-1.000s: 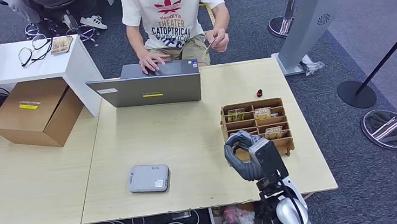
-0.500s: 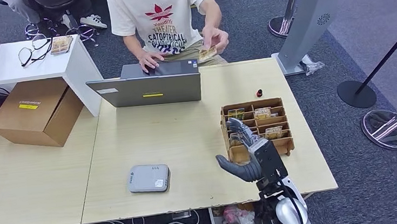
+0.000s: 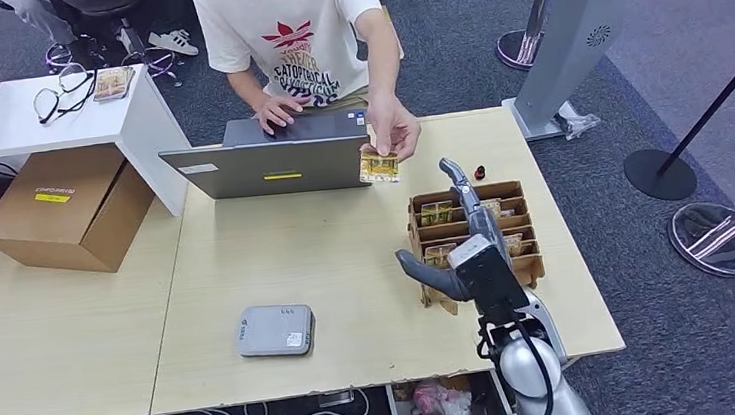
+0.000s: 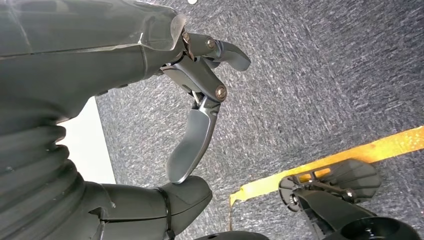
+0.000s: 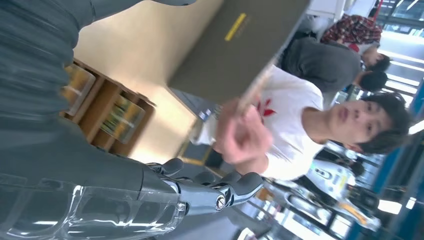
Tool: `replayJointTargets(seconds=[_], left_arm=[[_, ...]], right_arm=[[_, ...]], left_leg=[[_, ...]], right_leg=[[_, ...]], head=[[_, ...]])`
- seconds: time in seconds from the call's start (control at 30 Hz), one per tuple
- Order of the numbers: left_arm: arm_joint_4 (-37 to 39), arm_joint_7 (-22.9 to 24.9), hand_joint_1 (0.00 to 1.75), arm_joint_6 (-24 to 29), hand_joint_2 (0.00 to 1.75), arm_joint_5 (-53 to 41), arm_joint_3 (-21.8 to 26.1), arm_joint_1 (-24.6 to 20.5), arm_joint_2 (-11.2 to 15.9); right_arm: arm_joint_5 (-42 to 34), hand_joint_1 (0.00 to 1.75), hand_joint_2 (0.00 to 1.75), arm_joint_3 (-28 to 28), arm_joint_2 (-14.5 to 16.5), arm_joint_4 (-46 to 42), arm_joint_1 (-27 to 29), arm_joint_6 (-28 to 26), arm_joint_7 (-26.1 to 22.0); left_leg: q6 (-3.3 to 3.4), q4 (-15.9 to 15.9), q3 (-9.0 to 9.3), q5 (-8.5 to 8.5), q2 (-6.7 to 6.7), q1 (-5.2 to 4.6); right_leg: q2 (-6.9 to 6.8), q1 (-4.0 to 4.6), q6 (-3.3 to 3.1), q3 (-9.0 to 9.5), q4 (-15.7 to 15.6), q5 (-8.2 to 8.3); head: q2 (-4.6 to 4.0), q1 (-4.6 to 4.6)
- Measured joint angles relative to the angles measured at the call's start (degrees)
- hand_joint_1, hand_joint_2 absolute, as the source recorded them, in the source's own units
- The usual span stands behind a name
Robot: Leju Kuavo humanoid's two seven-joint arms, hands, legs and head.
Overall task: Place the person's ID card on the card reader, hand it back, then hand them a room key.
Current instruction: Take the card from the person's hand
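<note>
I see a pale wooden desk [image 3: 278,265] on dark grey carpet [image 3: 582,68]. Left of it stands a white side table [image 3: 25,122] with a cardboard box [image 3: 63,209] beneath. To the right are black barrier posts [image 3: 662,174] and a grey pillar stand [image 3: 574,34].

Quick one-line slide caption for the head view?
Person's hand offers an ID card over the table toward the robot's open right hand.

One laptop [image 3: 274,160], one grey card reader [image 3: 276,330], one wooden card rack [image 3: 521,224], one cardboard box [image 3: 67,207] and one pair of glasses [image 3: 59,94] are here. One person [image 3: 308,27] holds one card [image 3: 379,167]. Three round stanchion bases [image 3: 660,174] stand on the right.
</note>
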Motion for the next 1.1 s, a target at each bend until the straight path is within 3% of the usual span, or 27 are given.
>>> replayJointTargets(seconds=[0.27,0.53,1.1], left_arm=[[0.0,0.0,0.0,0.5,1.75,0.6,0.0,-0.1,0.0],[0.0,0.0,0.0,0.8,1.75,0.6,0.0,-0.1,0.0],[0.0,0.0,0.0,1.1,1.75,0.6,0.0,0.1,0.0]], right_arm=[[10.2,0.0,1.75,5.3,-0.4,3.2,-8.8,-10.0,0.9],[18.9,0.0,1.75,9.0,-0.5,8.5,-13.8,-17.6,2.3],[19.8,0.0,1.75,10.9,-0.7,15.5,-17.3,-20.2,2.7]], left_leg=[[-0.01,0.0,0.01,0.01,0.01,0.01],[-0.01,0.0,-0.01,0.01,0.0,0.0],[-0.01,0.0,-0.01,0.01,-0.01,0.0]], right_leg=[[0.0,0.01,-0.01,-0.01,0.0,0.01],[-0.01,0.0,-0.01,-0.01,0.0,0.01],[-0.03,0.0,-0.01,-0.01,0.0,0.0]], head=[[0.0,-0.01],[0.0,0.0],[0.0,0.01]])
